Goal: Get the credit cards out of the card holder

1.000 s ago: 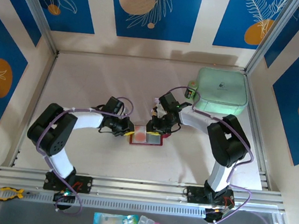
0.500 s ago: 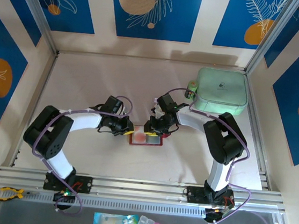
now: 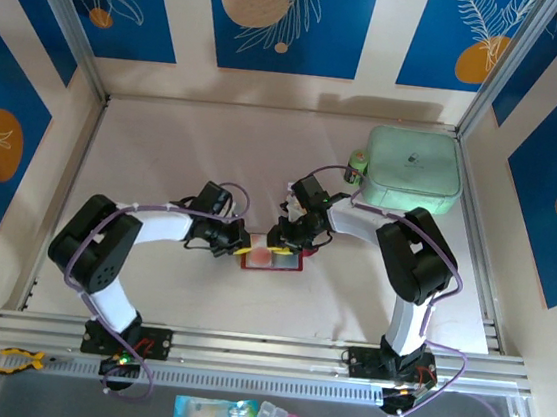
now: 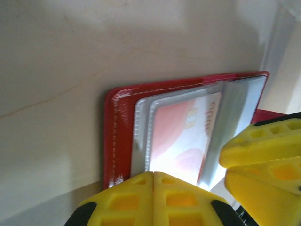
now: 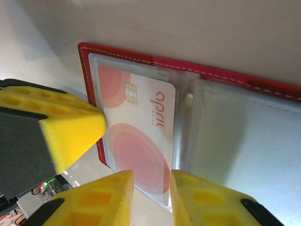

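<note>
**Grippers.** Nearest the left wrist camera, the left gripper [image 4: 153,181] is closed, its pads meeting at the near edge of the card holder [image 4: 117,127]. We cannot tell whether the red cover is pinched between them. In the right wrist view, the right gripper [image 5: 151,181] has its jaws partly apart over one edge of the credit card [image 5: 136,127] and grips nothing.

**Location.** The card holder lies open and flat at mid-desk between the two grippers. The credit card sits face up in a clear pocket on the leaf nearer the left gripper.

**Handling.** We judge the card light, thin, stiff and slick. The pocket film looks soft and likely to cling. The holder is light and will probably slide unless it is pinned. We advise pinching the card across its faces at an exposed edge while the red border is held down.

**Surroundings.** The desk [image 3: 164,155] is pale, smooth and hard. Farther back, a mint green case [image 3: 413,172] stands at the right. Cream walls with blue leaf-print panels [image 3: 280,18] enclose the cell.
</note>
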{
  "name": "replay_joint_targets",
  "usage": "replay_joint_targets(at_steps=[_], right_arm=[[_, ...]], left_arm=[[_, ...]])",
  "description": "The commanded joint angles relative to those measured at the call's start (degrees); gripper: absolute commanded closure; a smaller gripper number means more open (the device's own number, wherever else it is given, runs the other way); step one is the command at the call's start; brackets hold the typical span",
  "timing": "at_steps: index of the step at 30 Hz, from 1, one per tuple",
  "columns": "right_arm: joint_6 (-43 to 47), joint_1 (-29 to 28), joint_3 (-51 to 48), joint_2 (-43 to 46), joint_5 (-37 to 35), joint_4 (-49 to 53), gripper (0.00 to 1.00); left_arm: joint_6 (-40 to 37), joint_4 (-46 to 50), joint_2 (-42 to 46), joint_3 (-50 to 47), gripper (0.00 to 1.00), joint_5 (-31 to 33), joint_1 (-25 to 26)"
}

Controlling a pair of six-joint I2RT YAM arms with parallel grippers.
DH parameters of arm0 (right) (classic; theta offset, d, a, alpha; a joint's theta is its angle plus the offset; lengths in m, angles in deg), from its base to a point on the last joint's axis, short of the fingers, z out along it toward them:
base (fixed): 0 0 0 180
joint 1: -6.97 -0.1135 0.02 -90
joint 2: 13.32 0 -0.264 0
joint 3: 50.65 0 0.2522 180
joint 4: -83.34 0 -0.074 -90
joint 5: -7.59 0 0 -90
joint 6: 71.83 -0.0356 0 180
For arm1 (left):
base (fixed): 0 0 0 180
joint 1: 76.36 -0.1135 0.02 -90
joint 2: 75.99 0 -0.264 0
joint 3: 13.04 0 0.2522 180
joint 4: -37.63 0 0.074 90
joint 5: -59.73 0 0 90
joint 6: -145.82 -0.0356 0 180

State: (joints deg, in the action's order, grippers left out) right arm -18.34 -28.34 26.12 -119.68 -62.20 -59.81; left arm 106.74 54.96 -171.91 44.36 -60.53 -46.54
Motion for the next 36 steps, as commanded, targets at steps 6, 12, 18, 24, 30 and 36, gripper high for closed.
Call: replay_joint_targets(at_steps=[6, 12, 18, 24, 30, 36], right_arm=[[-0.1, -0.5, 1.7, -1.3, 2.5, 0.2, 0.73], [0.3, -0.5, 2.2, -2.2, 2.9, 0.3, 0.72], [0.4, -0.6, 2.5, -3.6, 3.5, 0.1, 0.74], [0.7, -0.7, 2.5, -4.0, 5.2, -1.4, 0.77], [1.0, -0.8, 2.6, -4.5, 7.3, -2.5, 0.79], [1.3, -0.8, 3.0, -4.4, 2.5, 1.1, 0.78]], left_arm=[[-1.3, 2.1, -1.0, -0.4, 1.0, 0.6, 0.4], [-1.6, 2.0, -1.9, -0.4, 1.0, 0.6, 0.3], [-1.8, 2.1, -2.0, -0.2, 1.0, 0.7, 0.4], [-1.8, 2.1, -2.3, 0.0, 1.0, 0.7, 0.4], [-1.6, 2.0, -2.2, 0.1, 1.0, 0.7, 0.4], [-1.7, 2.0, -1.9, -0.1, 1.0, 0.7, 0.4]])
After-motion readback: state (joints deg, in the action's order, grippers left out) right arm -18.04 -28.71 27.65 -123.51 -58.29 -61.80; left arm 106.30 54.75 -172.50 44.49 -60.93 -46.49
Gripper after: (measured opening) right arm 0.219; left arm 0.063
